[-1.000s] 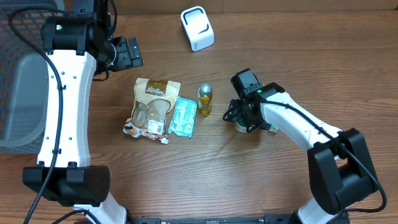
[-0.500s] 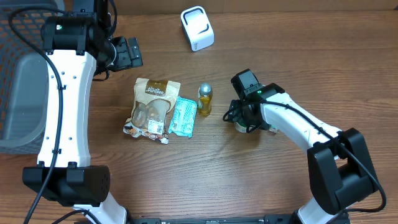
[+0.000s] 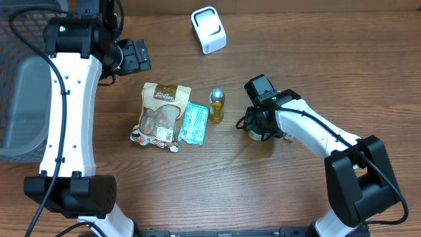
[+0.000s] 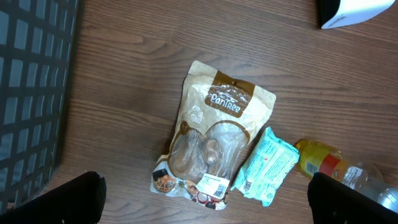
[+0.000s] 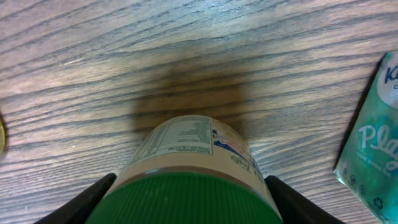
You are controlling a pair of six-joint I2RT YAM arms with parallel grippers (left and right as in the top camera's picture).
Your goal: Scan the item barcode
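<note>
A jar with a green lid point(image 5: 186, 149) stands on the table and fills the bottom of the right wrist view. My right gripper point(image 5: 189, 194) is closing on it, a black finger at each side just under the lid. From overhead the right gripper point(image 3: 260, 130) covers most of the jar point(image 3: 254, 134). The white scanner point(image 3: 208, 29) stands at the far edge of the table. My left gripper point(image 3: 135, 56) hangs open and empty, high over the back left. In its own view the left gripper point(image 4: 214, 198) looks down on the items.
A brown snack pouch point(image 3: 160, 113), a teal tissue pack point(image 3: 194, 123) and a small yellow bottle point(image 3: 216, 105) lie side by side left of the jar. A grey mesh basket point(image 3: 20, 99) stands at the left edge. The scanner's corner point(image 4: 354, 11) shows in the left wrist view.
My right gripper's fingers have closed in on the jar's sides. The left arm and the items on the table have not moved.
</note>
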